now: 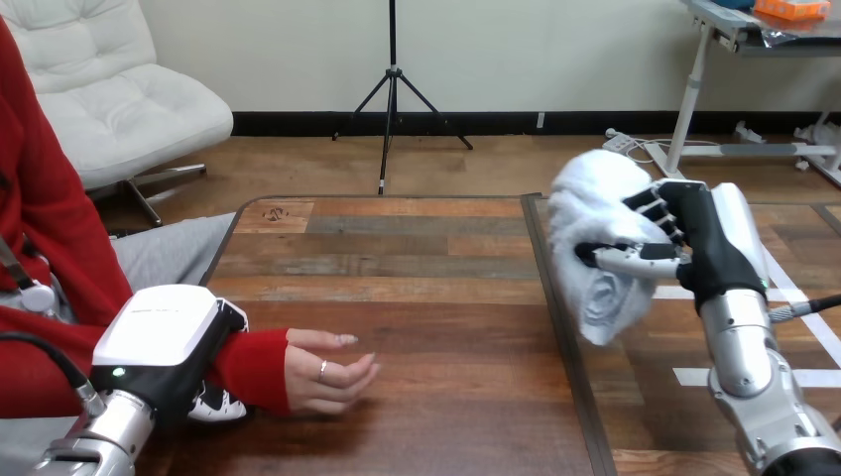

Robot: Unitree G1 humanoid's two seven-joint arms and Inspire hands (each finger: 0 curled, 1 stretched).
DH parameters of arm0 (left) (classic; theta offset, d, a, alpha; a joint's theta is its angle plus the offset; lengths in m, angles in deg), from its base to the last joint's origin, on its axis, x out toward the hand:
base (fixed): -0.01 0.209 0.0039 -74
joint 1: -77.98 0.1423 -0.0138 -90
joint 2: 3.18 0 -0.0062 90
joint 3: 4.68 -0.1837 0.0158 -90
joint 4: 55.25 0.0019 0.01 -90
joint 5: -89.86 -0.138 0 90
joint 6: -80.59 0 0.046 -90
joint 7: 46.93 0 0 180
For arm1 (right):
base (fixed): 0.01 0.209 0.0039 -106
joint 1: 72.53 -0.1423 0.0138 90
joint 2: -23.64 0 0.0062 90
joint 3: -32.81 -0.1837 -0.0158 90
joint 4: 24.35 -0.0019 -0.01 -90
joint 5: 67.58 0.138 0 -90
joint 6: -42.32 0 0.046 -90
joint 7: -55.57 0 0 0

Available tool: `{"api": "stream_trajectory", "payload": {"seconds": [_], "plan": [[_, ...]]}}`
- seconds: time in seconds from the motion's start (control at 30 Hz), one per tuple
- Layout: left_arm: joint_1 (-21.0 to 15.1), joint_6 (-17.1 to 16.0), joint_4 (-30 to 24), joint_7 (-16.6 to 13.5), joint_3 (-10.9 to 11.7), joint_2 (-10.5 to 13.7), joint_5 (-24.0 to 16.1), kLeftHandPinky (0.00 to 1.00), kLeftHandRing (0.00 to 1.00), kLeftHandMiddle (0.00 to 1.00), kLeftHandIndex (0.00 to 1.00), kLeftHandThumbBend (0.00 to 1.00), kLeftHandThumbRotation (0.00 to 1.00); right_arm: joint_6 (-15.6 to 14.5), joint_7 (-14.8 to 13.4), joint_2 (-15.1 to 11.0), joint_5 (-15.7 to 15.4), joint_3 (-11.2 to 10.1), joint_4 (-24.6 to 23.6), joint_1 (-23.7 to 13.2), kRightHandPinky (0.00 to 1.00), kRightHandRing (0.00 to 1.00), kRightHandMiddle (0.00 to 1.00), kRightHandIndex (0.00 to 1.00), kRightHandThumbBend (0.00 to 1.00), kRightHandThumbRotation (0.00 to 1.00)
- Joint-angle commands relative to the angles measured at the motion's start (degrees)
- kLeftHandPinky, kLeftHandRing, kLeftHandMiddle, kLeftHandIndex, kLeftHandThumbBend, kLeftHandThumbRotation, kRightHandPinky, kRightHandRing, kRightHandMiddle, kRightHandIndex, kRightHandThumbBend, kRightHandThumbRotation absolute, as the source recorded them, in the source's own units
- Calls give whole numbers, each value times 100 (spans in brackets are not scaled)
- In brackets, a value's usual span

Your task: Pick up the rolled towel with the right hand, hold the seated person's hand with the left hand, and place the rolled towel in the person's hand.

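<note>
While the robot's right hand [709,248] grips the rolled towel [595,228], the bundle hangs in the air, well to the right of the person's hand [322,372] and higher than it. Its fingers and thumb are curled round the middle of the roll, and the thumb presses a dent into the cloth.

The person's hand is held just above the wooden table [436,258], edge down, with its fingers loosely bent and the palm partly open toward the towel. Just left of it, the robot's left hand [164,332] lies over the red sleeve [253,367] at the wrist. One of its fingers [213,405] shows beneath the sleeve, so it appears to be clasped round the wrist rather than the hand itself.

The towel looks light, soft and thick. It gives under the grip, and its lower end sags, so a loose hold could let it unroll. The middle of the roll seems the best place to hold it, squeezing across all the layers. The towel is not yet in the person's hand.
</note>
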Motion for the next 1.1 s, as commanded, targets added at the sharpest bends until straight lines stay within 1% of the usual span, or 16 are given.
{"api": "stream_trajectory", "payload": {"seconds": [0.0, 0.2, 0.37, 0.47, 0.57, 0.73, 0.87, 1.07], "plan": [[-610, -204, -627, -220, 216, -52, 136, 24, 30, 35, 36, 67, 0, 254, 26, 111, 56, -21, -548, -230, 34, 39, 43, 45, 73, 0], [-694, -153, -696, -167, 186, -87, 139, 24, 30, 35, 36, 65, 0, 149, 47, 157, -41, 40, -777, -177, 31, 36, 41, 45, 72, 0], [-774, -163, -716, -161, 170, -123, 152, 24, 30, 35, 36, 65, 0, 44, 144, 228, -2, 55, -1018, -119, 29, 34, 40, 45, 73, 0], [-831, -222, -694, -231, 164, -150, 160, 25, 30, 35, 36, 65, 0, 16, 190, 272, -5, 67, -1168, -76, 29, 35, 40, 45, 73, 0], [-902, -292, -636, -369, 142, -170, 109, 25, 30, 35, 36, 67, 0, 11, 283, 321, 38, 61, -1294, -38, 29, 35, 41, 45, 73, 0], [-1027, -301, -606, -310, 134, -224, 167, 26, 30, 35, 36, 66, 0, 15, 479, 407, 143, 47, -1524, 41, 29, 35, 40, 45, 72, 0], [-1114, -297, -583, -263, 138, -269, 219, 26, 30, 35, 35, 66, 0, 8, 568, 450, 141, 56, -1683, 96, 29, 35, 40, 45, 72, 0], [-1277, -247, -579, -183, 123, -327, 214, 26, 30, 35, 35, 65, 0, -177, 740, 566, 174, 61, -2036, 199, 27, 33, 39, 44, 72, 0]]}}
